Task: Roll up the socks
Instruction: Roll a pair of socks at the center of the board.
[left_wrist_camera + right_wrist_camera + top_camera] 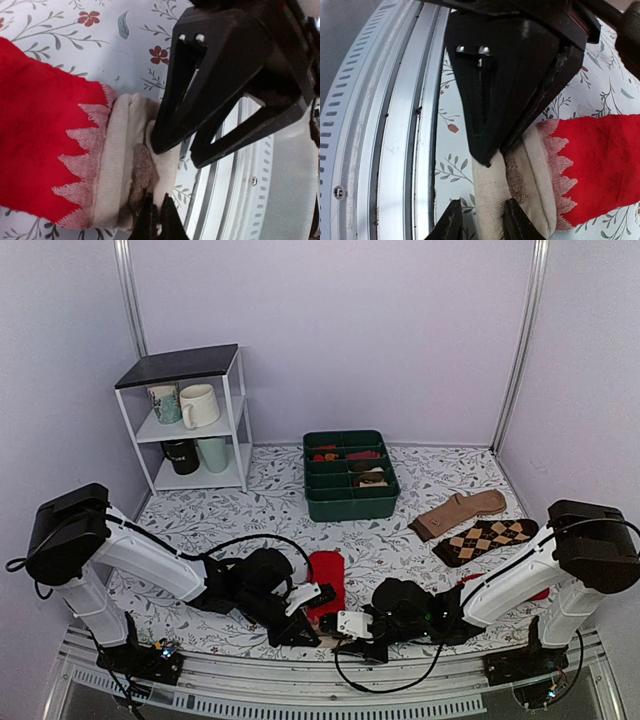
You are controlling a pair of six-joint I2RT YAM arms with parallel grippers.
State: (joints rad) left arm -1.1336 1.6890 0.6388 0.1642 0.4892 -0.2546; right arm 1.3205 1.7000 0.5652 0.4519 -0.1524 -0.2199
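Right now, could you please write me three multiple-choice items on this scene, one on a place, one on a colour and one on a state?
1. Where do the socks lie?
A. in a green tray
B. on the table, between the left gripper and the right gripper
C. on a shelf

2. What colour is the socks' end section?
A. blue
B. black
C. pale beige

3. How is the left gripper?
A. shut on the beige end
B. wide open above the socks
C. out of view

Answers:
1 B: the top view shows them on the table between both grippers.
2 C: both wrist views show beige beyond the red.
3 A: the right wrist view shows it pinched together on the fabric.
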